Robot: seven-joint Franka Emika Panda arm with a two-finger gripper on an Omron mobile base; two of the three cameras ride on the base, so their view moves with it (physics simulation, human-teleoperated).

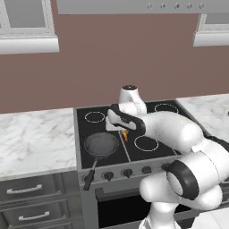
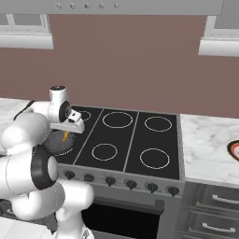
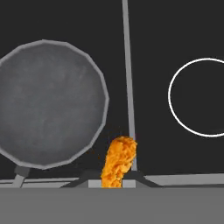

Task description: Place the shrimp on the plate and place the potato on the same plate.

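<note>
- Left base view, from the left: we see a marble desk (image 1: 36,138), then the black stove (image 1: 134,134) with the frying pan (image 1: 101,145) on its front left burner, its handle pointing out over the knobs.
- Just right of the pan, we see the gripper (image 1: 125,133) hanging over the stove, with the shrimp (image 1: 125,134) showing as a small orange bit below the hand.
- We read the fingers as pinching the shrimp: in the hand view the orange piece (image 3: 119,162) stands upright right between the two dark tips, so they are closed on it rather than spread.
- In that view the shrimp hangs clear above the stove top, beside the pan's rim (image 3: 105,100) and over the grey seam between burners. We judge it is carried high so it will not drag on the pan.
- Further right in the right base view, past the burners, lies the right-hand desk (image 2: 205,149), and at the far edge we see a slice of the plate (image 2: 234,150). It is well apart from the gripper (image 2: 65,136), so we expect a long carry across the stove.
- We cannot make out the potato.
</note>
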